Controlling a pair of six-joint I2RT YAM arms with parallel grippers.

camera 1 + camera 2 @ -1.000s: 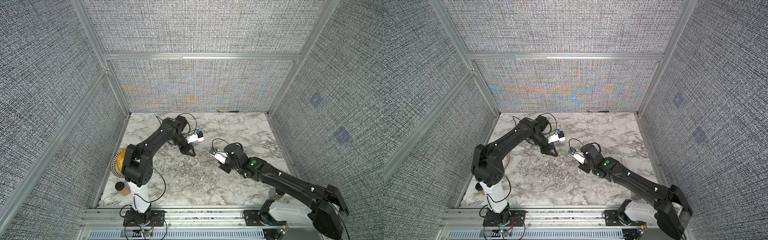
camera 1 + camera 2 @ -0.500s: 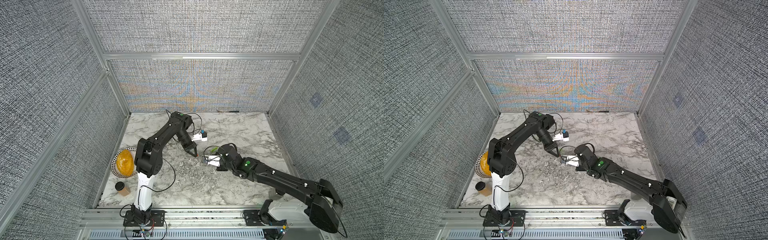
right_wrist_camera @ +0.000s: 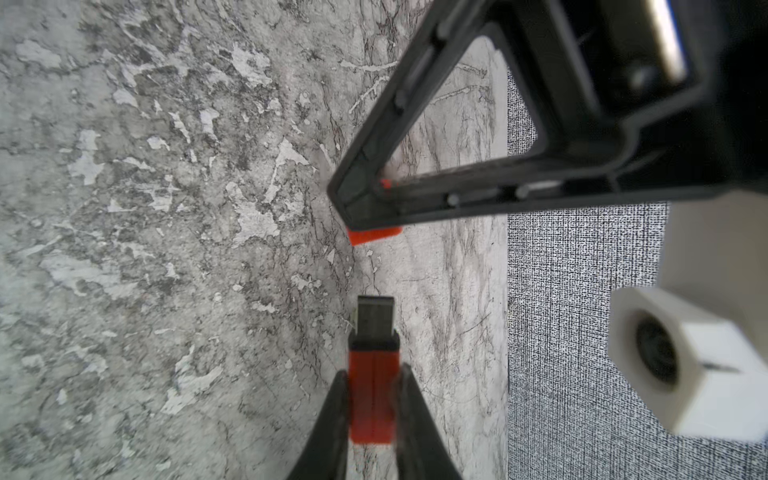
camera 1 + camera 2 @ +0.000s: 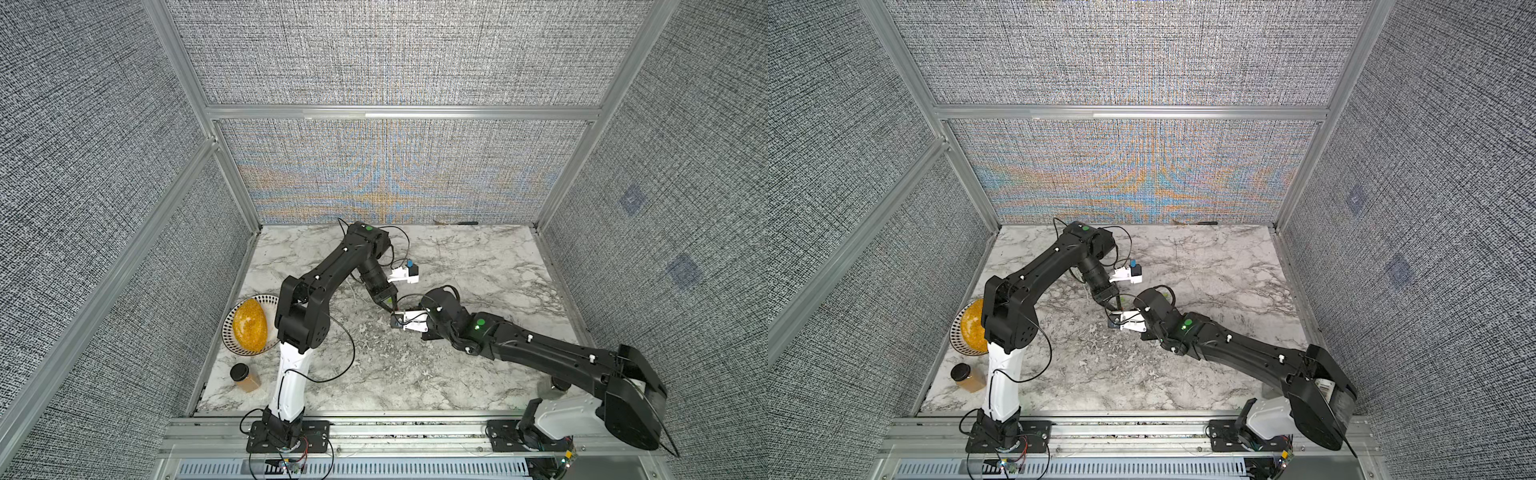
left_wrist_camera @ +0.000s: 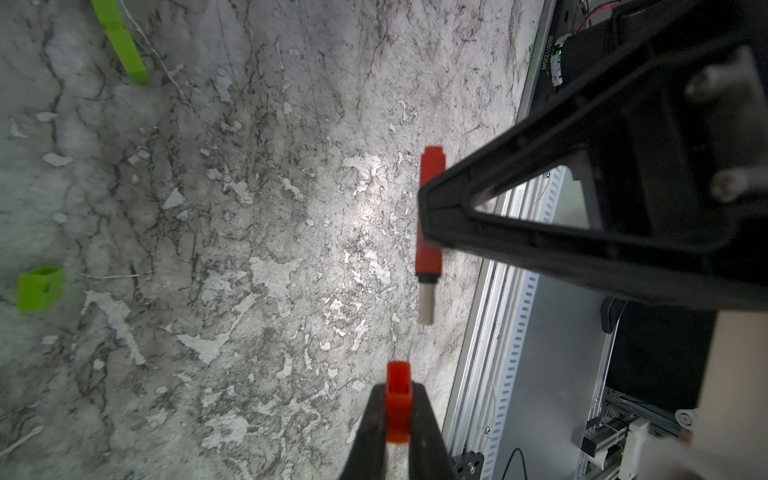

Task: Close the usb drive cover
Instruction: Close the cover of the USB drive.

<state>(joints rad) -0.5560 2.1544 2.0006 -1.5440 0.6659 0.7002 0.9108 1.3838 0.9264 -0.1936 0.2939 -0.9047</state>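
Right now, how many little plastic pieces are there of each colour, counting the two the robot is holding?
Red: 2, the usb drive and the cover, each held in a pair of jaws
Green: 2, the green stick and the green cap, both lying on the table
Total: 4

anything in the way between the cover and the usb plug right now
Nothing visible. The left gripper pinches the cover, the right gripper pinches the usb drive, and its bare plug points toward the cover with only open air over the marble table between them.
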